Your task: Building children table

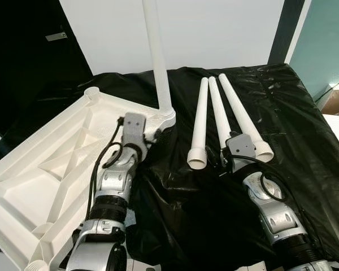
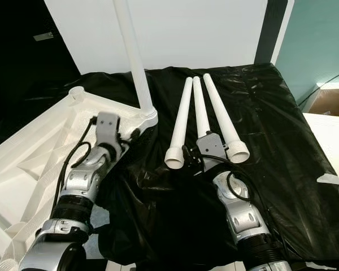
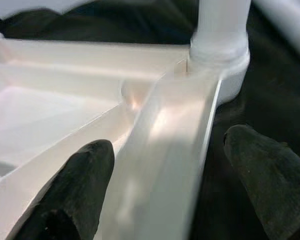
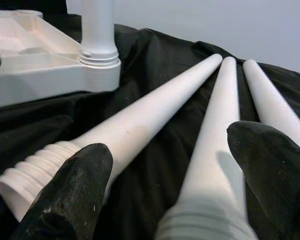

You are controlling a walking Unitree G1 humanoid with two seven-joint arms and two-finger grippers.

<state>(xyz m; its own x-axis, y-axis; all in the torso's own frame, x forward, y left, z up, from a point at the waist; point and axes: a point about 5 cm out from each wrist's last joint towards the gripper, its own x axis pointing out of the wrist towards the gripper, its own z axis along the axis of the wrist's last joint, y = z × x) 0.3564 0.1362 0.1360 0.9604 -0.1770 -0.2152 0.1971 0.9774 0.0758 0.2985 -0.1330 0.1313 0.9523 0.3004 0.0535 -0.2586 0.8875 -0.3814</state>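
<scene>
**One leg standing in the upturned tabletop, three legs lying loose**

Left eye view: we are looking down at a white tabletop [image 1: 39, 164] lying underside-up on a black plastic sheet [image 1: 305, 113], ribs showing. One white leg [image 1: 156, 53] is standing upright in the corner socket [image 1: 167, 117] nearest the sheet's middle. The left gripper [image 1: 150, 134] is reaching to the tabletop's edge just below that socket. Three loose legs [image 1: 217, 110] are lying side by side on the sheet, fanning apart toward us, threaded ends nearest the robot. The right gripper [image 1: 233, 159] is sitting at the near end of the middle one.

Right eye view: we are seeing the same layout; the bare corner socket [image 2: 76, 93] at the tabletop's far corner is standing unfilled.

Left wrist view: the left gripper's fingers [image 3: 75, 192] are spread, straddling the tabletop's rim, one inside the frame, one outside over the sheet. We cannot tell whether either is touching it. The fitted leg is rising from its socket just beyond.

Right wrist view: the right gripper's fingers [image 4: 270, 170] are spread wide on either side of the middle leg [image 4: 215, 150], apart from it.
</scene>
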